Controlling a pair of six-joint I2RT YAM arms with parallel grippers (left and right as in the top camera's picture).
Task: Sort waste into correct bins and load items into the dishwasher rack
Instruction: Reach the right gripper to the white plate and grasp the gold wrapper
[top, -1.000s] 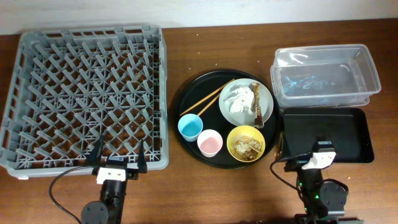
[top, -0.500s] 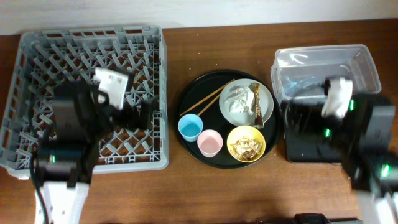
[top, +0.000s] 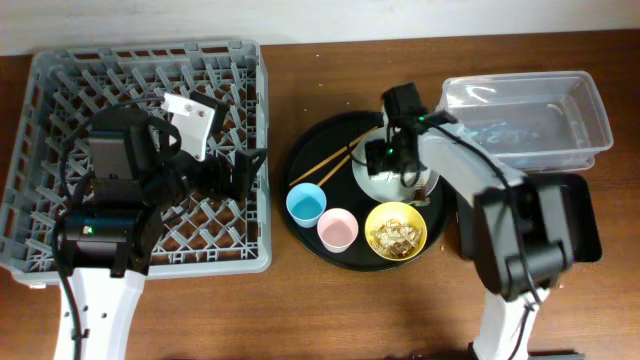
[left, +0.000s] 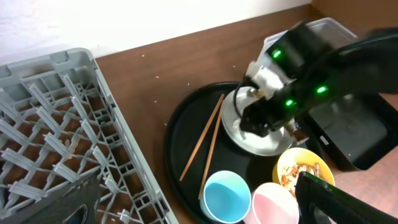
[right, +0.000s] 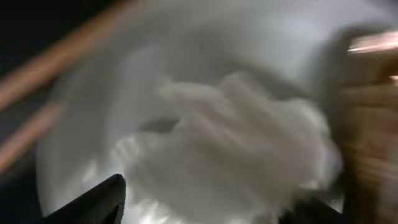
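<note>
— R side, status?
— Your right gripper (top: 388, 160) is over the plate (left: 231, 123) and hides the napkin (right: 236, 143) from overhead. Wrist cam is v. blurred, but the fingers stand wide apart. Napkin lies just ahead, not gripped.
— Left?
— Your left gripper (top: 245, 175) hangs above the rack (top: 150, 50), spread wide and empty. Its fingertips show at the bottom of the wrist cam.

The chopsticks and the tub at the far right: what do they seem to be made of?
The chopsticks look like bare wood: light brown, matte, without shine. The tub is probably clear plastic with a glossy finish: one can see through its walls, and its rim catches the light.
</note>
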